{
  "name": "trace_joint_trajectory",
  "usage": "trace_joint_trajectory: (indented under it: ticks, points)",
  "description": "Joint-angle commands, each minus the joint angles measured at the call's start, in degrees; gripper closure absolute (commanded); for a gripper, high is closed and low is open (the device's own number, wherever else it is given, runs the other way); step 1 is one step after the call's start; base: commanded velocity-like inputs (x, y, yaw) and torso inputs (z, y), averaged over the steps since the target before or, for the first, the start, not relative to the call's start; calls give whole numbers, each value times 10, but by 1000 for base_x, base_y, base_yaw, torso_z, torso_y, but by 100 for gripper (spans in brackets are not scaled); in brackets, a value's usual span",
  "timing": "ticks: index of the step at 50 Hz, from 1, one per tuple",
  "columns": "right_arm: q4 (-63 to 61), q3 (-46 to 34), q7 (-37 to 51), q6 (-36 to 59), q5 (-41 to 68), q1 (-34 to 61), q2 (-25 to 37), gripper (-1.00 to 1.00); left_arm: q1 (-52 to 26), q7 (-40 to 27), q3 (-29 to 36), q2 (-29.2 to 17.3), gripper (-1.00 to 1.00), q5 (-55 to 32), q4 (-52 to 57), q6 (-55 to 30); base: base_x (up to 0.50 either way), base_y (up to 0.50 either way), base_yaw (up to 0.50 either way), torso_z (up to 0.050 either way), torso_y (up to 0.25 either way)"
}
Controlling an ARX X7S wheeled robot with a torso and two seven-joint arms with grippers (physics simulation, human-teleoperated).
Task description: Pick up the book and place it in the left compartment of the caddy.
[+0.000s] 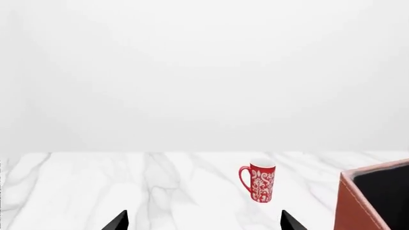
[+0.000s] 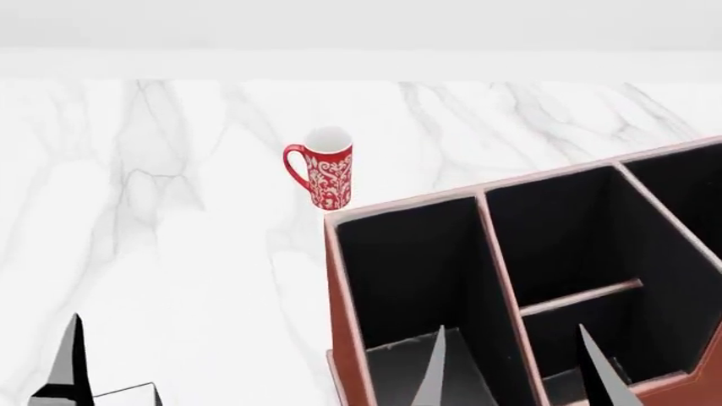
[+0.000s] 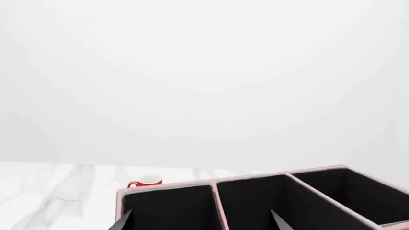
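- Book: likely the flat white, dark-edged thing with just a corner showing at the head view's bottom left, beside the left claw. The rest is outside the frame; that it's the book is a guess.
- Caddy sits on the marble surface [image 2: 169,211], w/ the red patterned mug [image 2: 325,178] just beyond its far-left corner, apart from it.
- Left compartment [image 2: 412,279] is the long black-lined bay nearest the mug; looks empty apart from a pale grey wedge low at its near end, prob. a claw finger.
- Right claw [image 2: 513,372]: fingers spread wide, holding nothing, hovering over the caddy's near edge by the divider.
- Left claw [image 1: 203,221]: tips well apart, nothing between, over bare surface on the mug side of the caddy.
- Step in hand, as I judge it: get a better view of the book first. Pan head/torso until more of it shows.
- Then grip across the covers, not the page edges, and lower it spine-parallel to the compartment's long walls, so it clears the pink rim.
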Motion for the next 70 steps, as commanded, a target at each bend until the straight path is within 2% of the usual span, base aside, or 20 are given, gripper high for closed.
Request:
trace_joint_trajectory:
  ticks: [1,3,6,8,21,32,36,37,40,42,43,46,49,58,70]
  points:
    - [-2,-4,7,1,4,1,7,-100,-5,-5,-6,-4,-100,-10,5,-6,0,0,0,0,0]
    - [-2,9,-18,-46,29,-17,6,-100,-4,-5,-7,-4,-100,-11,6,-6,330,68,0,0,0]
    - [-4,6,-7,-30,23,-11,7,-100,-4,-6,-6,-5,-100,-11,5,-4,500,130,0,0,0]
    - [-9,1,13,17,17,5,7,-100,-4,-7,-6,-6,-100,-13,6,-5,406,107,0,0,0]
    - [-5,-3,17,-2,15,0,13,-100,-2,-10,-5,-10,-100,-17,9,-2,0,115,0,0,1]
    - [-22,30,39,65,62,28,5,-100,-13,-15,-23,-16,-100,-34,16,-18,0,43,0,0,0]
    - [-36,32,58,87,75,49,20,-100,-21,-18,-36,-20,-100,-45,21,-28,0,0,0,0,0]
    - [-36,36,64,93,92,56,25,-100,-21,-18,-36,-21,-100,-46,22,-28,0,0,0,0,0]
    - [-37,-2,188,125,182,125,114,-100,-23,-19,-36,-24,-100,-44,20,-27,0,0,0,0,0]
    - [-37,-21,232,113,260,170,168,-100,-24,-19,-37,-26,-100,-45,20,-27,0,0,0,0,0]
    - [-37,-19,258,125,310,198,183,-100,-25,-19,-38,-29,-100,-46,22,-28,0,0,0,0,0]
    - [-36,-39,305,140,360,251,213,-100,-29,-20,-42,-32,-100,-49,23,-31,0,0,0,0,0]
    - [-30,-43,334,175,412,305,217,-100,-36,-22,-52,-36,-100,-58,25,-39,0,0,0,0,0]
    - [-6,-47,312,177,489,365,217,-100,-65,-25,-82,-52,-100,-74,18,-56,0,0,0,0,0]
    - [45,-49,260,187,593,477,220,-100,-124,-18,-170,-95,-100,-115,-8,-79,0,0,0,0,0]
